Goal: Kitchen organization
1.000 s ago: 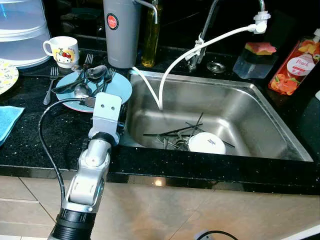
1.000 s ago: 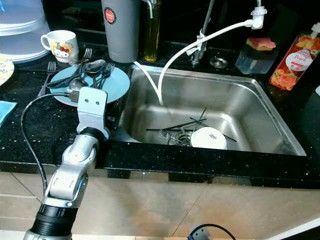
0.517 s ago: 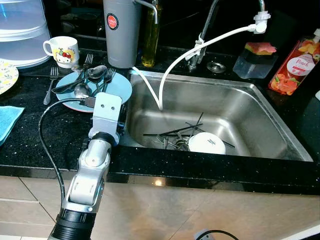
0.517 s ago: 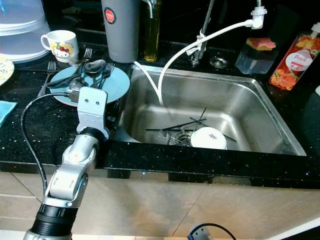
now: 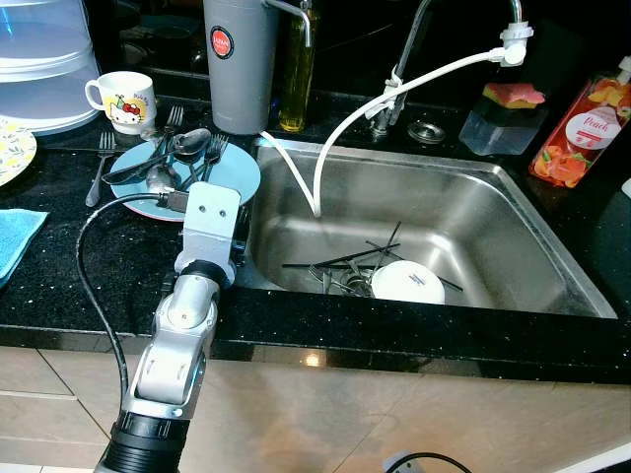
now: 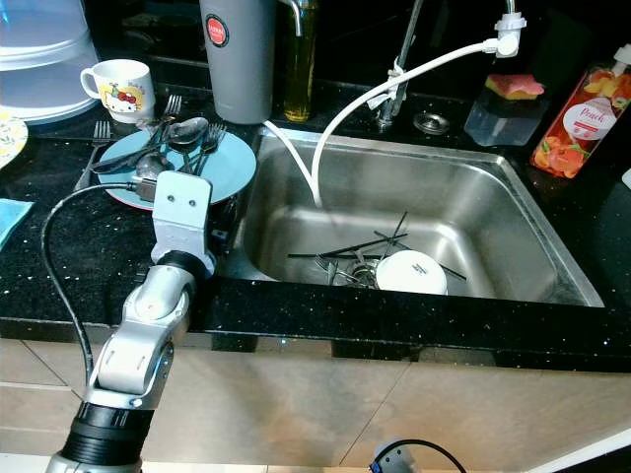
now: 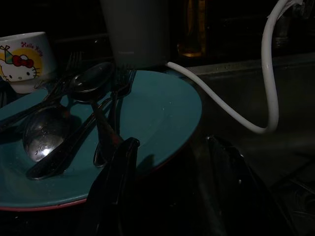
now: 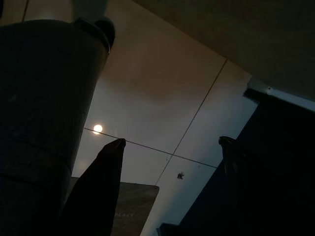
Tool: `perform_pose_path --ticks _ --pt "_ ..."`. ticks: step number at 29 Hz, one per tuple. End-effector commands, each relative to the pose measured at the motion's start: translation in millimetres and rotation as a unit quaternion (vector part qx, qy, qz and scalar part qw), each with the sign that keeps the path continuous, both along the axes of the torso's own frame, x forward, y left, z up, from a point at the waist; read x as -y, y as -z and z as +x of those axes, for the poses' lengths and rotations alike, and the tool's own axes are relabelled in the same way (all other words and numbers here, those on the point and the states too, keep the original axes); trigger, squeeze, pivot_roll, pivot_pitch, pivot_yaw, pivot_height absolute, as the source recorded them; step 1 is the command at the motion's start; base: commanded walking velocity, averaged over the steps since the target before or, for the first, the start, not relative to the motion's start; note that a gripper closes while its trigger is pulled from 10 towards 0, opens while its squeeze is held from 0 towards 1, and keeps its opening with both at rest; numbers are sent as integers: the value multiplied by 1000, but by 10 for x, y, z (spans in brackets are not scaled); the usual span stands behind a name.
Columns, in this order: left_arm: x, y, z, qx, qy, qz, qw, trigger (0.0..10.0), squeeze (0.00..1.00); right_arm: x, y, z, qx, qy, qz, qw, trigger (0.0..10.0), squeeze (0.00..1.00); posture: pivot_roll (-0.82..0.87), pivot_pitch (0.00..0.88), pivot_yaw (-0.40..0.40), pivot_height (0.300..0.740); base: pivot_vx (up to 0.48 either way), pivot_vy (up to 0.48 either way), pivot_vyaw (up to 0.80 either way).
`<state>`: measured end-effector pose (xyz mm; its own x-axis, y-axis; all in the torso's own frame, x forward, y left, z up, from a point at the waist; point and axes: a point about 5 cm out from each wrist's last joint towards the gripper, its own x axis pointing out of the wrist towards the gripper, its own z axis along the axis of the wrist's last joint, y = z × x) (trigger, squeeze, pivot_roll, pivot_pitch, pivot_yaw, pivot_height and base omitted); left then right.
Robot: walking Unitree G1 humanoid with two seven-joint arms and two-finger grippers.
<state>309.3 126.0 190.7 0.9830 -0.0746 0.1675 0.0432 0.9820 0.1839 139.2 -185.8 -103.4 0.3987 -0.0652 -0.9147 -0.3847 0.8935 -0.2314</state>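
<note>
Cutlery [image 5: 163, 163], a loose pile of shiny silver spoons and forks, lies on the teal plate [image 5: 237, 175] left of the sink [image 5: 513, 212], near the cartoon mug [image 5: 123, 101]. We have our left gripper [image 7: 170, 189] just at the plate's near rim, its fingers [image 7: 118, 177] spread wide and holding nothing. Pushing forward could shove the plate and scatter the pieces, we judge. Further right, more utensils [image 5: 340, 266] and a white bowl [image 5: 407, 282] sit in the sink. Our right gripper [image 8: 170, 189] hangs idle, also spread.
</note>
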Motion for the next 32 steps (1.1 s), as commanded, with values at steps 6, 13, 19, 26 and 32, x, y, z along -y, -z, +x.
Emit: perform_pose_path --ticks 6,13,19,26,32 --pt "47 36 -12 -9 7 -2 1000 10000 0 32 7 -27 -7 2 -3 1000 10000 0 261 50 -107 740 0 0 0" --pt "51 39 -14 -9 7 -2 1000 10000 0 32 6 -26 -8 1 -2 1000 10000 0 261 50 -108 740 0 0 0" --pt "52 37 -11 -8 8 -2 1000 10000 0 29 6 -24 -7 1 -3 1000 10000 0 262 49 -106 740 0 0 0" --pt "47 36 -10 -9 7 -2 1000 10000 0 27 5 -21 -7 1 -2 1000 10000 0 264 49 -107 740 0 0 0" --pt "41 35 -8 -8 7 -1 1000 10000 0 20 5 -19 -7 -1 -2 1000 10000 0 266 45 -108 740 0 0 0"
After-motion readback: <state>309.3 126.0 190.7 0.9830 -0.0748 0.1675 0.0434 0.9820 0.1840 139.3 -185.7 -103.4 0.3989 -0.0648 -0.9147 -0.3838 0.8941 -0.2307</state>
